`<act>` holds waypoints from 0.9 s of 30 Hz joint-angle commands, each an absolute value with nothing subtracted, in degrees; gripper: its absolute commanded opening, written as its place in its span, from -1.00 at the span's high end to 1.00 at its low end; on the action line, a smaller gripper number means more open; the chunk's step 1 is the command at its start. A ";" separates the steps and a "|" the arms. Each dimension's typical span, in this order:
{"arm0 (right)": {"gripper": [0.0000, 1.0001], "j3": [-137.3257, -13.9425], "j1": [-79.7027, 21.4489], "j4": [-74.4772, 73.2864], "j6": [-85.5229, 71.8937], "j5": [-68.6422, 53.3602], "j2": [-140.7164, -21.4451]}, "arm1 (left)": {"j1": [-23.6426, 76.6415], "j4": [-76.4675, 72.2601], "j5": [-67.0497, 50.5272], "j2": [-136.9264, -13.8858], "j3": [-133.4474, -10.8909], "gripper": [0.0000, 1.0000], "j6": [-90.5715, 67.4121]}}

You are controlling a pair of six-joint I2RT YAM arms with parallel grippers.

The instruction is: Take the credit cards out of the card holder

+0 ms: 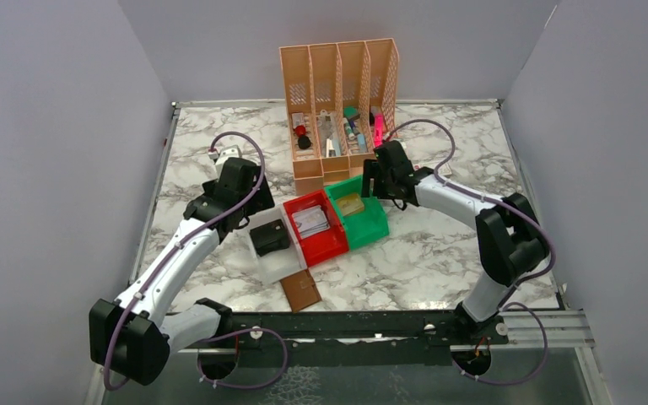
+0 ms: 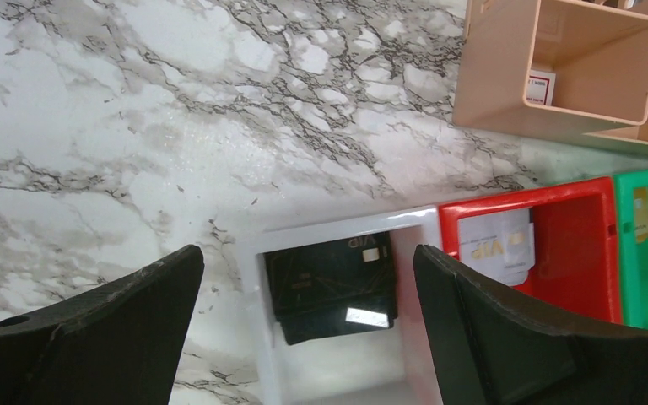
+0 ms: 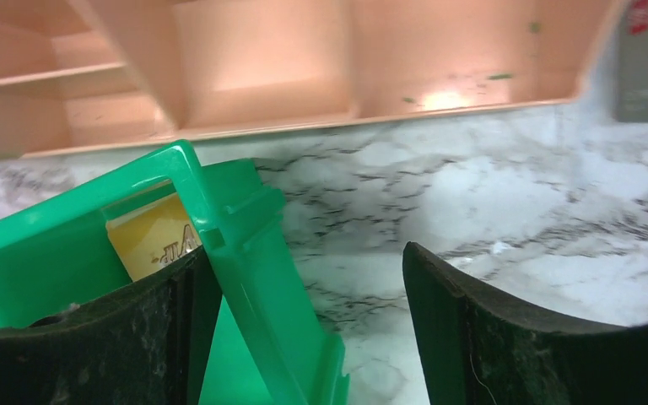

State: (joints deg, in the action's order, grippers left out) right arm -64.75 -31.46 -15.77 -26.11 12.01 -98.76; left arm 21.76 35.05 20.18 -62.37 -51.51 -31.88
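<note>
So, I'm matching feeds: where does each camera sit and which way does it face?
Top external: above, behind the robot, looking down on the table; left arm and right arm show.
Left wrist: above, looking down at white bin and red bin; left gripper at bottom.
Right wrist: low beside the green bin, facing the organizer; right gripper at bottom.
All share the green bin.

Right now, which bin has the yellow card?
The green bin, rightmost of the three, beside the right gripper. The red bin holds pale cards; the white bin holds something black.
</note>
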 commanded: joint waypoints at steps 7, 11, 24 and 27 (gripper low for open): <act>-0.58 -56.99 -22.58 -15.87 -29.09 11.64 -94.24 | 21.42 31.33 8.38 -66.32 -49.25 -0.97 -31.68; -0.59 -54.20 -21.92 -15.18 -29.86 8.84 -92.58 | 21.36 24.86 -1.20 -67.67 -46.43 -0.97 -31.17; -0.67 -55.13 -21.82 -12.25 -29.31 -8.18 -92.58 | 21.45 13.16 -10.63 -77.69 -47.68 -0.84 -31.66; -0.68 -56.65 -21.80 -12.66 -29.56 -8.75 -93.78 | 21.46 12.04 -10.57 -80.36 -49.85 -0.83 -31.17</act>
State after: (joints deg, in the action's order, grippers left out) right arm -53.56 -21.69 -14.26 -28.86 -3.77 -92.64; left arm 21.32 18.26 -6.57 -77.21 -46.13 -31.64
